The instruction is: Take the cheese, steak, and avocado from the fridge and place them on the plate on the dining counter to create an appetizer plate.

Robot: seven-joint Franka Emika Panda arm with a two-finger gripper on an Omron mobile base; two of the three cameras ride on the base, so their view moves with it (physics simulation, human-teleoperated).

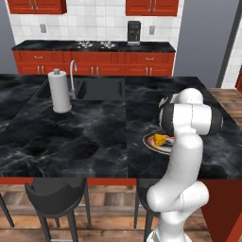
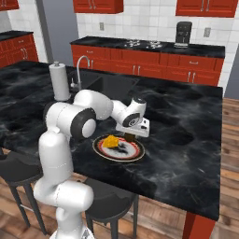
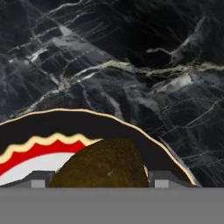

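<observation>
The plate (image 2: 136, 156), white with a dark and red rim, lies on the black marbled dining counter (image 2: 186, 135) near its front edge. A yellow cheese (image 2: 110, 141) wedge rests on the plate's left part. Beside the cheese is a dark patch (image 2: 122, 148), steak or shadow I cannot tell. My gripper (image 2: 129, 136) hangs low over the plate's far side. In the hand view my gripper (image 3: 101, 181) is shut on a rounded brown-olive avocado (image 3: 103, 164) above the plate rim (image 3: 43, 127). From the left base, the cheese (image 1: 160, 140) and plate (image 1: 150, 142) peek out beside my arm. The fridge is out of view.
A paper towel roll (image 1: 60, 91) stands left of the sink (image 1: 97, 88) set in the counter. Dark stools (image 1: 54, 196) line the near side. Red wall cabinets with a stove (image 1: 97, 45) and a coffee machine (image 1: 134, 32) stand behind.
</observation>
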